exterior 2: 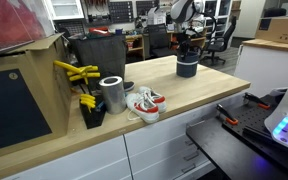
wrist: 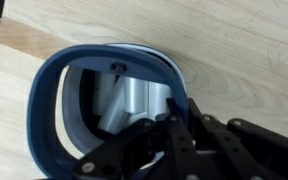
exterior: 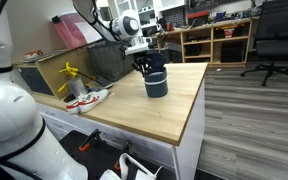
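**A:** What is the cup [exterior: 156, 84] like?

**B:** It is dark blue and round. It stands up straight on the wooden surface [exterior: 174, 118], close to the far end.

**A:** Where is the arm [exterior: 119, 25]?

**B:** It reaches over from the side and bends down. The gripper [exterior: 145, 68] points straight down at the top of the cup.

**A:** What about the fingers [wrist: 174, 125]?

**B:** They are close together and pinch the cup's rim.

**A:** What does the wrist view show?

**B:** It looks right into the cup [wrist: 44, 110]. The inside is dark and holds several whitish cylinders.

**A:** And from farther away?

**B:** In an exterior view, two red and white shoes [exterior 2: 144, 103] and a grey can [exterior 2: 112, 93] sit well apart from the cup [exterior 2: 188, 68].
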You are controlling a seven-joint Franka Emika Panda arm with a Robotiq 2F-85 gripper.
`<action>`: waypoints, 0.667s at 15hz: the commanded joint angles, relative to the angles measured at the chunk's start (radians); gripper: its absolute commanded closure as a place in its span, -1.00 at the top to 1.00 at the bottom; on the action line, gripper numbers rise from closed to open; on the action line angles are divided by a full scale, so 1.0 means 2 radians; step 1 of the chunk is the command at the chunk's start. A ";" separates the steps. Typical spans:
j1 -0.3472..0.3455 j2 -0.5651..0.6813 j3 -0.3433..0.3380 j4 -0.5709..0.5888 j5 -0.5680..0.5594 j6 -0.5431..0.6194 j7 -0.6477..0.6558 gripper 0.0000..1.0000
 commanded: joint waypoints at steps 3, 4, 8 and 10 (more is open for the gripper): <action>0.000 0.003 0.006 0.007 -0.001 -0.014 -0.011 -0.94; 0.001 0.000 0.005 0.005 -0.003 -0.015 -0.008 -0.94; 0.003 -0.012 0.004 -0.001 -0.004 -0.023 -0.001 -0.94; 0.004 -0.017 0.003 -0.003 -0.004 -0.033 0.003 -0.94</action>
